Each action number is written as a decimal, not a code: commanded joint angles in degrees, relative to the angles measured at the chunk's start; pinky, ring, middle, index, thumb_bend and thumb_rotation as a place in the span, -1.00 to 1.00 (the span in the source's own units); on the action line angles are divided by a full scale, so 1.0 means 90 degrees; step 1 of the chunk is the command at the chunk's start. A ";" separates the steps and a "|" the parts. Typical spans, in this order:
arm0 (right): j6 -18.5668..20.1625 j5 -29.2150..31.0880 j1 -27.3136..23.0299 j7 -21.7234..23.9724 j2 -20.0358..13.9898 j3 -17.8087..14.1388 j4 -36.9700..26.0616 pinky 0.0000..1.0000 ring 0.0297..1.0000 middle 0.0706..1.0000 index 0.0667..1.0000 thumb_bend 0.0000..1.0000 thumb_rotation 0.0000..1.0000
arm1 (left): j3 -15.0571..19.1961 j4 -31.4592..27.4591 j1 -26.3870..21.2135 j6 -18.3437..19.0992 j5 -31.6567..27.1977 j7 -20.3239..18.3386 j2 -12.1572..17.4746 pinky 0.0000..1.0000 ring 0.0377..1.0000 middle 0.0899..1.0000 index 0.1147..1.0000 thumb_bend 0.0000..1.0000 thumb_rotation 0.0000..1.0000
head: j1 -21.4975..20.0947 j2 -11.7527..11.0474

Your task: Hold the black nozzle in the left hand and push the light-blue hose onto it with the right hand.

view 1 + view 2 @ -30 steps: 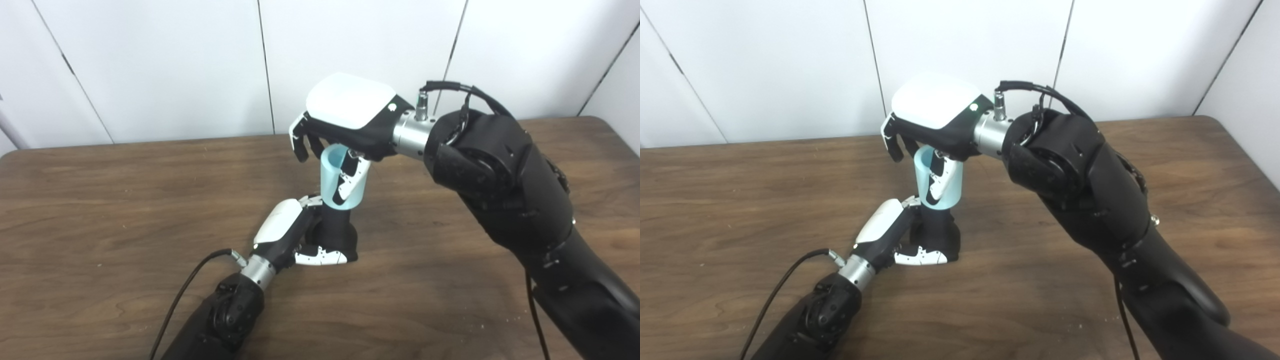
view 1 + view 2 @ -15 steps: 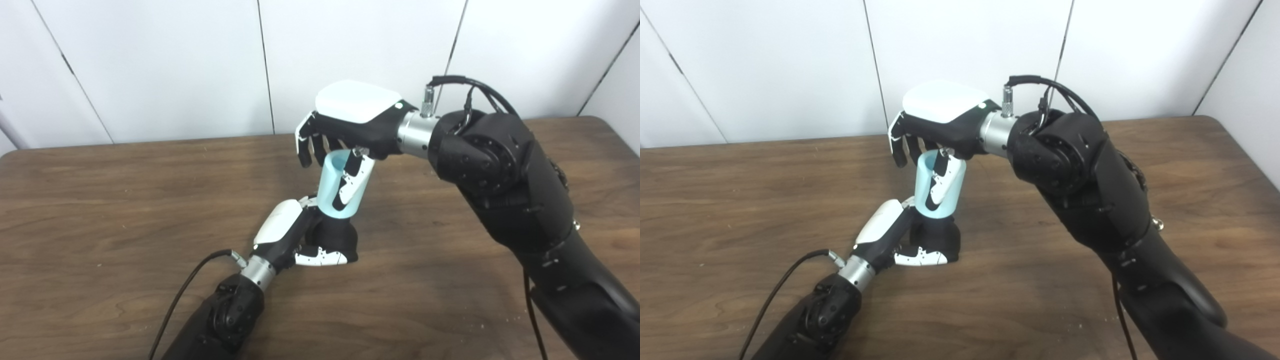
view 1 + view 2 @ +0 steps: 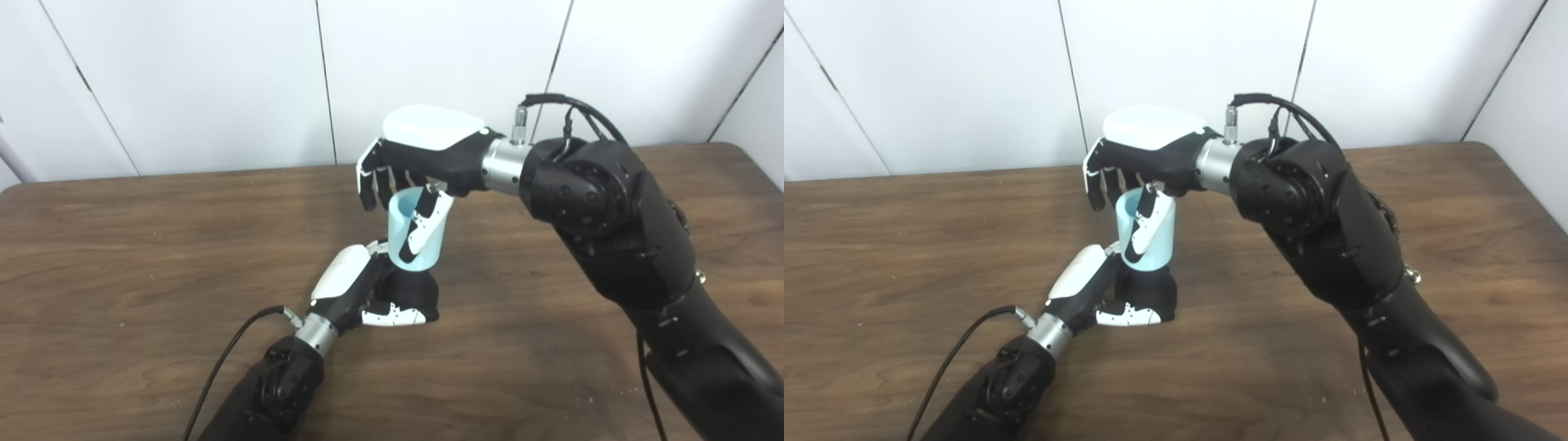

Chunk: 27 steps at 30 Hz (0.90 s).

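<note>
The black nozzle (image 3: 413, 293) stands upright on the wooden table (image 3: 122, 245) near the middle. My left hand (image 3: 358, 288) is shut around its base, thumb across the front. The light-blue hose (image 3: 416, 236), a short open tube, sits over the top of the nozzle, leaning slightly to the right. My right hand (image 3: 422, 159) comes in from above, shut on the hose with the thumb down its front and the fingers over its rim. In the right eye view the hose (image 3: 1148, 239), nozzle (image 3: 1145, 297), left hand (image 3: 1084, 282) and right hand (image 3: 1145, 153) stand the same.
A black cable (image 3: 226, 355) runs from my left wrist to the bottom edge. My big right forearm (image 3: 612, 220) fills the right side above the table. White wall panels (image 3: 214, 79) stand behind the table's far edge.
My right hand has lowered and pushed the hose further down over the nozzle, so less black neck shows. The hose tilted and shifted a little left. My left hand has stayed put.
</note>
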 commanded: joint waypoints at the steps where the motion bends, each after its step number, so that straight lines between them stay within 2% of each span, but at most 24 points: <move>1: 0.0030 0.0064 -0.0135 -0.0134 0.0009 0.0001 -0.0170 -0.32 -0.21 -0.08 -0.06 0.03 -1.00 | -0.0219 0.0357 0.0619 0.0376 0.0135 -0.0394 0.0026 0.86 0.75 0.43 -0.19 -0.03 -0.12 | -0.0006 0.0009; 11: -0.0276 -0.0341 -0.0012 -0.0206 -0.0155 0.0342 -0.0286 -0.33 -0.18 -0.13 -0.02 0.03 -1.00 | -0.0230 0.0336 0.0621 0.0383 0.0147 -0.0415 0.0052 0.87 0.75 0.43 -0.19 -0.03 -0.12 | -0.0018 0.0021; 21: -0.0459 -0.0363 0.0159 -0.0251 -0.0310 0.0314 -0.0403 -0.33 -0.20 -0.13 -0.01 0.03 -1.00 | -0.0254 0.0312 0.0617 0.0386 0.0166 -0.0447 0.0082 0.90 0.75 0.43 -0.16 -0.02 -0.10 | -0.0026 0.0039; 27: -0.0403 -0.0388 0.0204 -0.0209 -0.0401 0.0287 -0.0425 -0.36 -0.23 -0.12 0.00 0.03 -1.00 | -0.0250 0.0301 0.0620 0.0388 0.0170 -0.0461 0.0097 0.89 0.75 0.43 -0.17 -0.02 -0.10 | -0.0029 0.0045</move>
